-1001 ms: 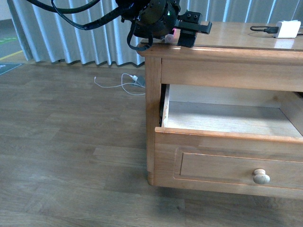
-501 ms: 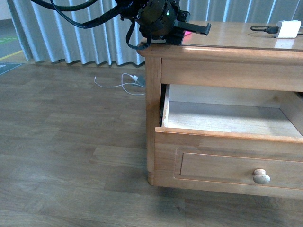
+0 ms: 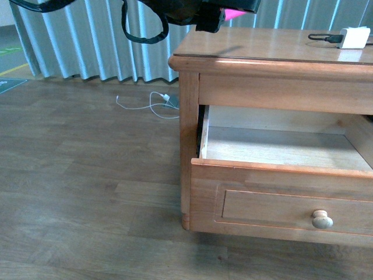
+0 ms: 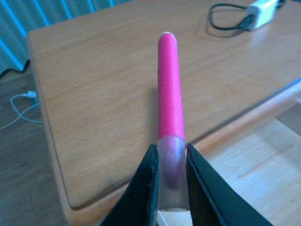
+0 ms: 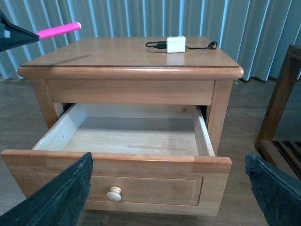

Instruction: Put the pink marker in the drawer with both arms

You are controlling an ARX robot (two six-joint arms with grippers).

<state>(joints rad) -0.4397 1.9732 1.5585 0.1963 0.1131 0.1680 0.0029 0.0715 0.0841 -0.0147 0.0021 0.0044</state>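
Item: pink marker, cap end clamped between the left gripper's fingers, held above the cabinet top near its front-left corner.
Right gripper: jaws spread wide, empty, facing the drawer – open, bare inside.
Handling: carry the marker nearward over the cavity, keep it level, and lower it before release.
Obscured: the front view crops the left arm and the drawer's right end.
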